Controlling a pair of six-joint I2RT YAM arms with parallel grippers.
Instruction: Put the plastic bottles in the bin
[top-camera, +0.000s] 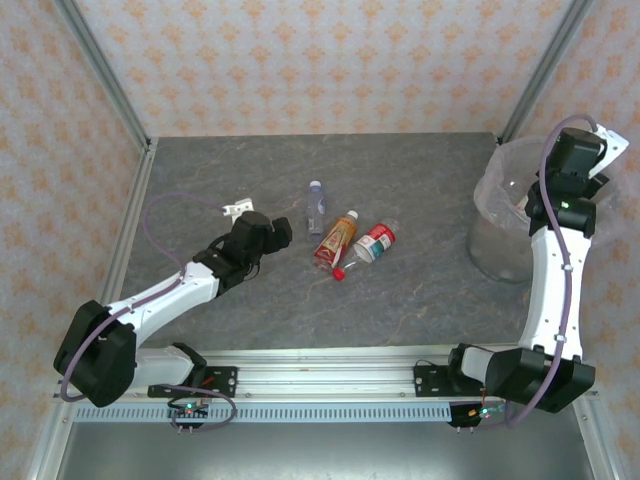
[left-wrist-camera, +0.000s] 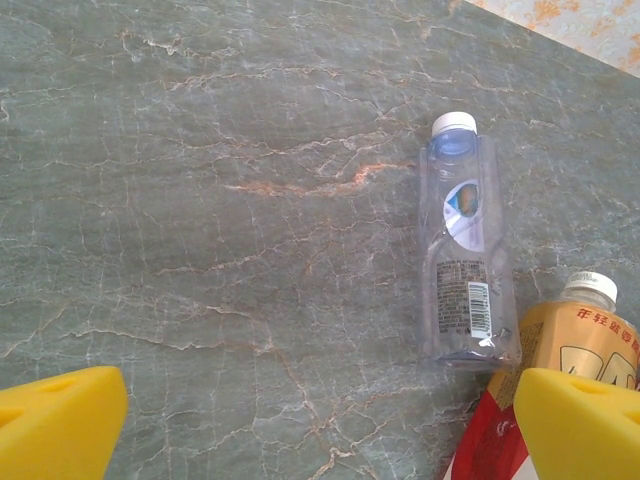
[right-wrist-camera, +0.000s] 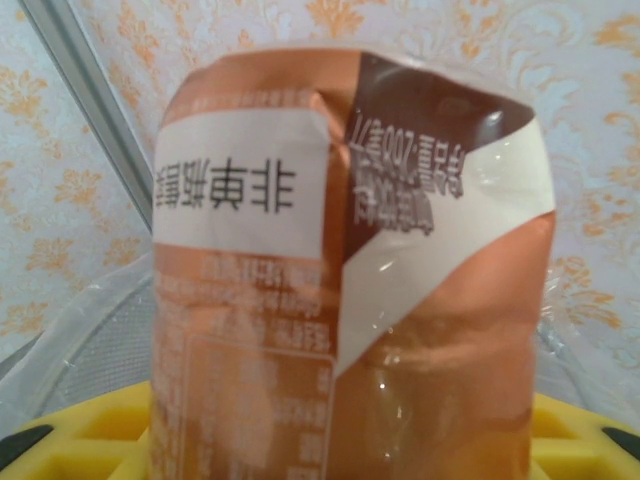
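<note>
Brown-labelled bottle (right-wrist-camera: 345, 270) clamped in the right gripper (right-wrist-camera: 340, 440), up over the bin (top-camera: 495, 240), so release only once it's centred inside the rim, while the left gripper (left-wrist-camera: 320, 420), fingers spread wide, hovers beside three bottles (top-camera: 337, 240) lying mid-table.

glossy clear plastic bottle (left-wrist-camera: 467, 250) on a matt stone-look table (left-wrist-camera: 200, 150); brown bottle (right-wrist-camera: 350, 280) wears shiny film.

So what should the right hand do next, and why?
Probably open the right hand and drop the brown bottle: the hand grips it, and the top view puts that hand over the bin, whose rim shows behind the bottle.
</note>
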